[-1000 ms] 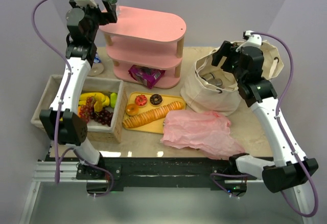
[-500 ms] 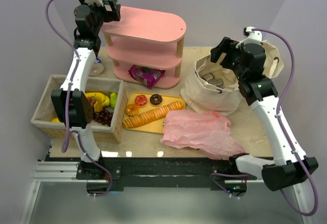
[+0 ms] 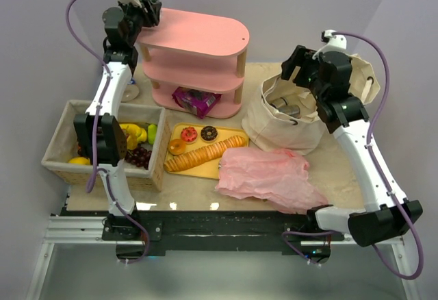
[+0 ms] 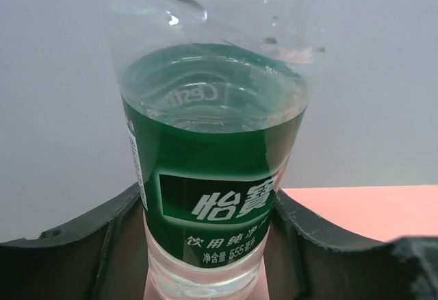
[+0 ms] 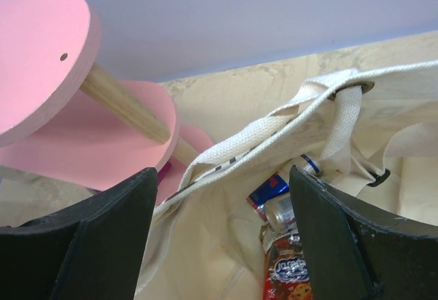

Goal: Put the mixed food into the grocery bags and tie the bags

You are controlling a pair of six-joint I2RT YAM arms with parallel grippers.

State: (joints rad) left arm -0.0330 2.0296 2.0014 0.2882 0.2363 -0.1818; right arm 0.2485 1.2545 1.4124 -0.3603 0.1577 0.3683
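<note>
The water bottle (image 4: 215,177) stands upright, long axis vertical, on the left end of the pink shelf (image 3: 198,29), clasped by the left gripper (image 4: 207,201); right of the shelf, the right gripper (image 5: 220,177) gapes empty above the canvas bag (image 3: 280,125) on the beige table (image 3: 335,170), lilac walls (image 3: 287,5) behind

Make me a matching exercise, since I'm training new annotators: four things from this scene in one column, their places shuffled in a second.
Things
1. bottle
2. bread
3. pink bag
4. cans

Places
A. inside the canvas bag
B. upright at the left end of the top shelf
C. lying flat on the table, near its front edge
D. on the yellow tray

Pairs: 1-B, 2-D, 3-C, 4-A
</note>
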